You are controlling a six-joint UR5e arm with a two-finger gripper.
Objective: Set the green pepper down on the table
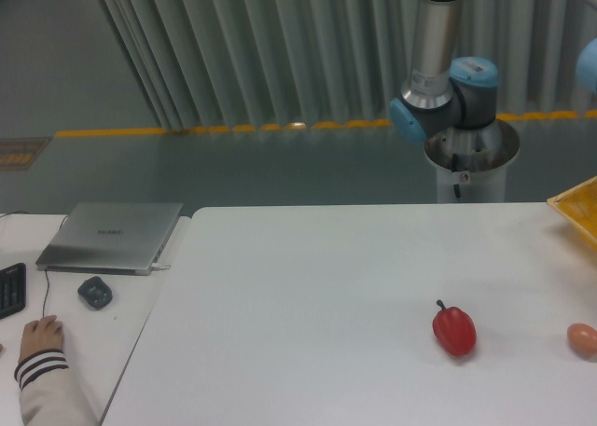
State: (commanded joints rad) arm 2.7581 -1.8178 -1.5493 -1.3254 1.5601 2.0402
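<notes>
On the plain white matte table (308,295) lie 1 glossy red bell pepper (454,330) and, seemingly, 1 orange-tan egg-like object (583,339); the gripper is out of frame, its state untellable.

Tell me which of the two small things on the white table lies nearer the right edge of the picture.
The orange-tan egg-like object, partly cut off at the right edge. The red bell pepper lies to its left, apart from it.

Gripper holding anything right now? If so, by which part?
Cannot tell. Only part of the arm shows; the gripper is out of frame. No green pepper visible. The red pepper lies on the table, untouched.
</notes>
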